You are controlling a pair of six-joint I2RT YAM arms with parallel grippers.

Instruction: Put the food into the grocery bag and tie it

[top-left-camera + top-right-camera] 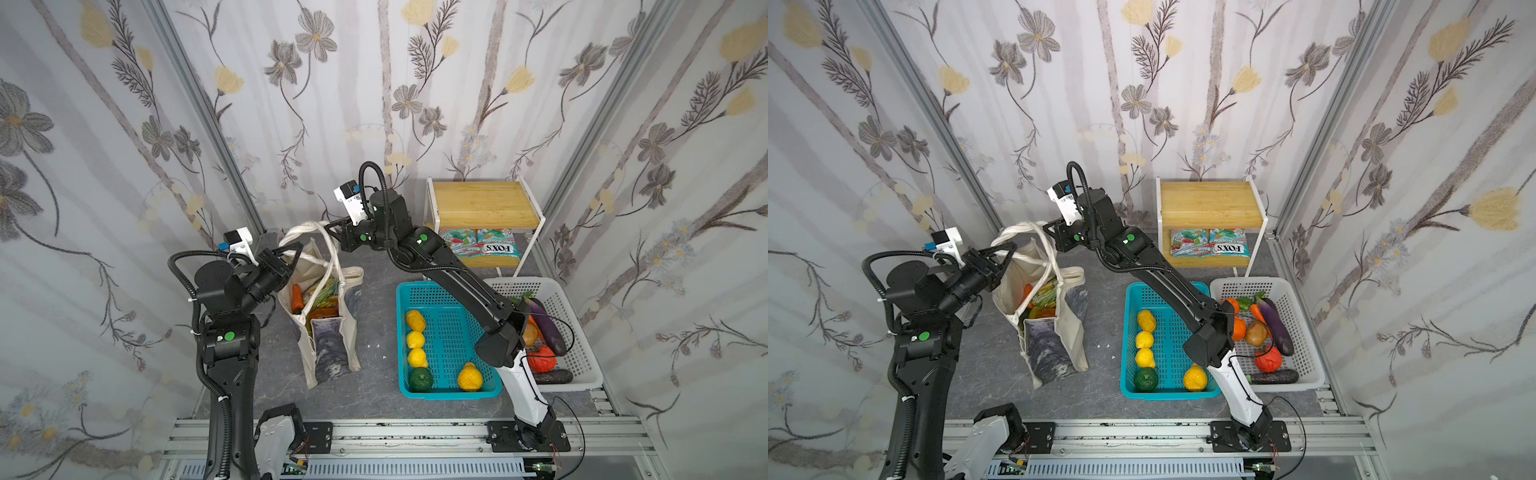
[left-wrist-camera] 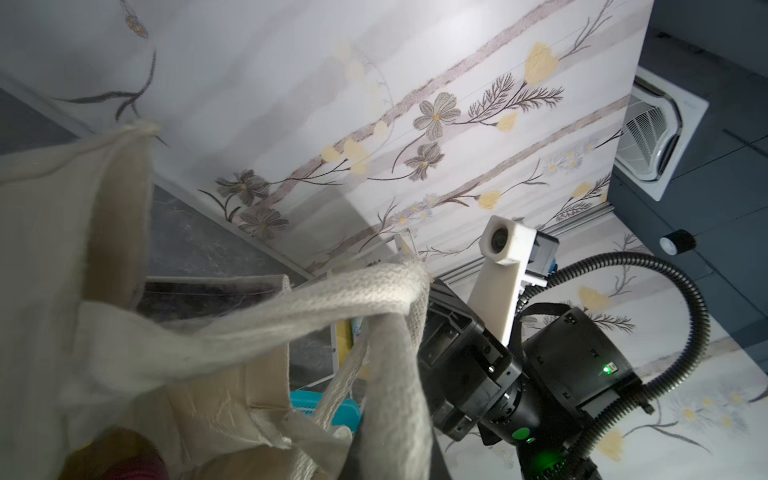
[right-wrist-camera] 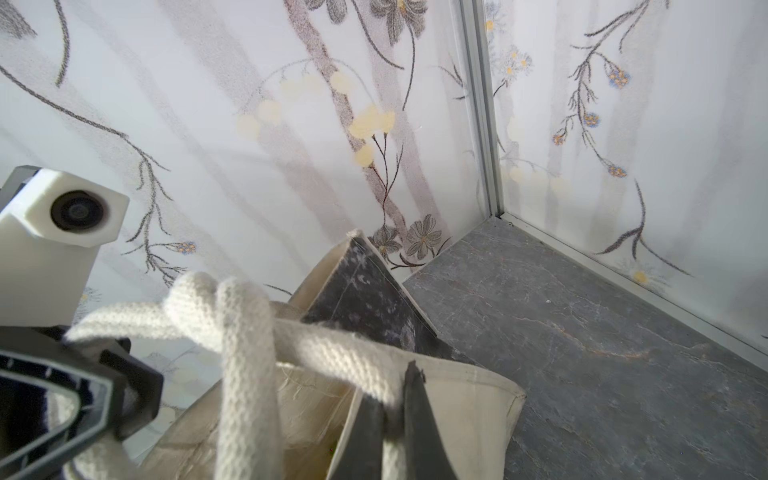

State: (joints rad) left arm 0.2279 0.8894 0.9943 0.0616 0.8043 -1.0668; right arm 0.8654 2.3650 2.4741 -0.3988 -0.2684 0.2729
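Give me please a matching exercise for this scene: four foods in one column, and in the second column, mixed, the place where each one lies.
Column one:
1 FOX'S candy packets
2 purple eggplant
3 yellow lemons
4 orange carrot

Column two:
A teal basket
B grocery bag
C white basket
D wooden shelf, lower level

Pairs: 1-D, 2-C, 3-A, 4-B

Top pair overhead; wrist views close, sharing tote handles [image 2: 324, 311].
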